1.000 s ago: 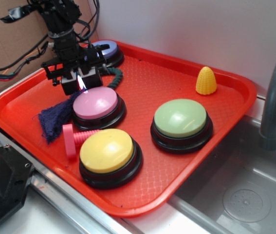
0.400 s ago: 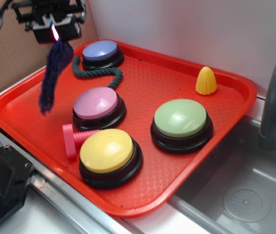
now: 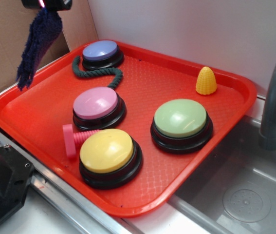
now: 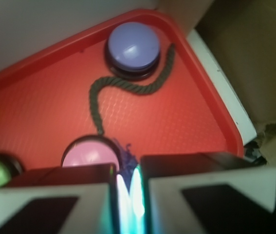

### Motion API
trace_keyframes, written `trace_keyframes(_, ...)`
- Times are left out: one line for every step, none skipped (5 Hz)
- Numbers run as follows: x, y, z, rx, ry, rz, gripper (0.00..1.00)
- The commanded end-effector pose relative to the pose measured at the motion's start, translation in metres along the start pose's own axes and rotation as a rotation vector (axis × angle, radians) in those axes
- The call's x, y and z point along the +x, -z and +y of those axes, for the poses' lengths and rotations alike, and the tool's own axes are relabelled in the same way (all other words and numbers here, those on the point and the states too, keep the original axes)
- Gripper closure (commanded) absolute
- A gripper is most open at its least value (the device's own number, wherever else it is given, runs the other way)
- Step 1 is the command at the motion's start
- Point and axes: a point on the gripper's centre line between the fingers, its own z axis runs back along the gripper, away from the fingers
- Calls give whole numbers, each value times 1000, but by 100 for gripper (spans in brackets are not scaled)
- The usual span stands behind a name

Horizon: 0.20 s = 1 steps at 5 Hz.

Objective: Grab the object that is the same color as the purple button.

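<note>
Pincer (image 4: 126, 195) pinches the rag (image 3: 34, 46), which hangs clear above the tray (image 3: 26, 117) at its ten o'clock corner, near the purple button (image 3: 100, 49). Advice: maintain clamp pressure; lift steadily, avoiding swing.

Below my fingers sits the red tray (image 3: 45, 105), its textured floor patterned all over, resting on a pale counter (image 3: 74, 209) beside a steel sink (image 3: 235, 195). Nearest beneath me is the pink button; farther off the dark green rope (image 3: 99, 73) curls around the purple button (image 3: 100, 51). Farther from me lies a pink screw-shaped toy (image 3: 74, 139) touching the yellow button (image 3: 108, 153). The green button (image 3: 181, 122) and a small yellow corn (image 3: 206, 81) stand well apart from me, toward the tray's far side.
</note>
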Motion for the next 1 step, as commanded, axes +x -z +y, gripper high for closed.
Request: trace_keyframes(2,-17,12,-71,-15,-40,100)
